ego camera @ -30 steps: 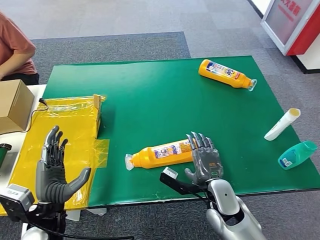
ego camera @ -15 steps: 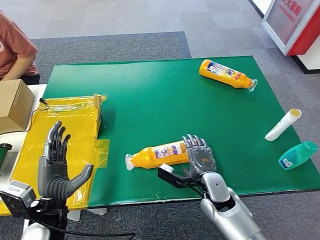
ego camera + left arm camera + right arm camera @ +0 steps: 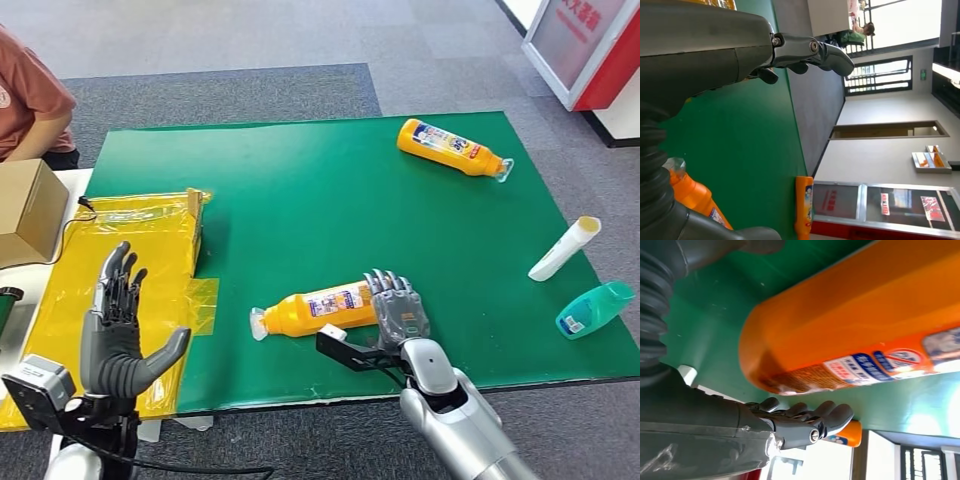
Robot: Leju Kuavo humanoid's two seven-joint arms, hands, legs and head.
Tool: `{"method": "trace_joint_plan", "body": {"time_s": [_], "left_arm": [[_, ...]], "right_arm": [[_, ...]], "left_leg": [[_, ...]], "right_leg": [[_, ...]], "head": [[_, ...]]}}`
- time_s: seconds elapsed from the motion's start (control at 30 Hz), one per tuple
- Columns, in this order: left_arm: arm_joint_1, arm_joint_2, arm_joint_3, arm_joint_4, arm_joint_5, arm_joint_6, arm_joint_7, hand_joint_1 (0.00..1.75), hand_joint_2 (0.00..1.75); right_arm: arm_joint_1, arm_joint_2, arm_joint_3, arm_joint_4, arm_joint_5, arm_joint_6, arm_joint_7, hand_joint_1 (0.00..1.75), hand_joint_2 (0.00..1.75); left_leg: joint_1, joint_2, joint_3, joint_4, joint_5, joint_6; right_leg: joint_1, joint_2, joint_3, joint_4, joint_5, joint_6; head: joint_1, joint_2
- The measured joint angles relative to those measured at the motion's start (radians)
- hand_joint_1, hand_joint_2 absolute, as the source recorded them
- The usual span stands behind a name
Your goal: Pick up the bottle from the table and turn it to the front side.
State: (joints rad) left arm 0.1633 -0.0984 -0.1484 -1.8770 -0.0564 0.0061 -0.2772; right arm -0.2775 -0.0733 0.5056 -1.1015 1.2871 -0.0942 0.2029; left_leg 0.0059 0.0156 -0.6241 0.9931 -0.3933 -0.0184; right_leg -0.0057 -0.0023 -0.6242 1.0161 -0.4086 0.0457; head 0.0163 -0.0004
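Nearest to the robot, the left hand is up over the yellow sheet with fingers spread wide and nothing in it. The right hand sits at the base end of the bottle, fingers flat and apart. It looks right up against the bottle, but nothing is wrapped around it, so not a grip as far as I can tell.

The bottle lies on its side on the green mat near the front edge, cap pointing toward the yellow sheet. I'd guess it's smooth plastic, stiff enough, a bit slippery, and likely to roll if nudged. Can't tell whether it's full, so weight is anyone's guess. Best bet is taking it around the wide middle by the label, not the tapered neck.

Further back lie a second orange bottle, a white tube and a teal bottle off right. A person sits far left.
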Motion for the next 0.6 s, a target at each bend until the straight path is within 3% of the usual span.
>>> {"method": "trace_joint_plan", "body": {"time_s": [0.2,0.6], "left_arm": [[-0.052,-0.001,-0.024,0.024,0.022,-0.021,0.0,0.0,1.75],[-0.097,-0.002,-0.076,0.061,0.024,-0.024,0.003,0.0,1.75]], "right_arm": [[-0.103,0.047,0.029,0.122,-0.029,0.015,-0.017,0.0,1.75],[-0.146,0.059,0.044,0.222,-0.038,0.013,-0.024,0.02,1.75]], "left_leg": [[0.0,0.0,0.0,0.0,0.002,0.001],[0.0,0.0,0.0,0.0,0.002,0.001]], "right_leg": [[0.0,-0.001,0.0,0.0,0.001,0.001],[0.0,-0.001,0.0,0.0,0.001,0.001]], "head": [[0.0,0.0],[0.0,0.0]]}}
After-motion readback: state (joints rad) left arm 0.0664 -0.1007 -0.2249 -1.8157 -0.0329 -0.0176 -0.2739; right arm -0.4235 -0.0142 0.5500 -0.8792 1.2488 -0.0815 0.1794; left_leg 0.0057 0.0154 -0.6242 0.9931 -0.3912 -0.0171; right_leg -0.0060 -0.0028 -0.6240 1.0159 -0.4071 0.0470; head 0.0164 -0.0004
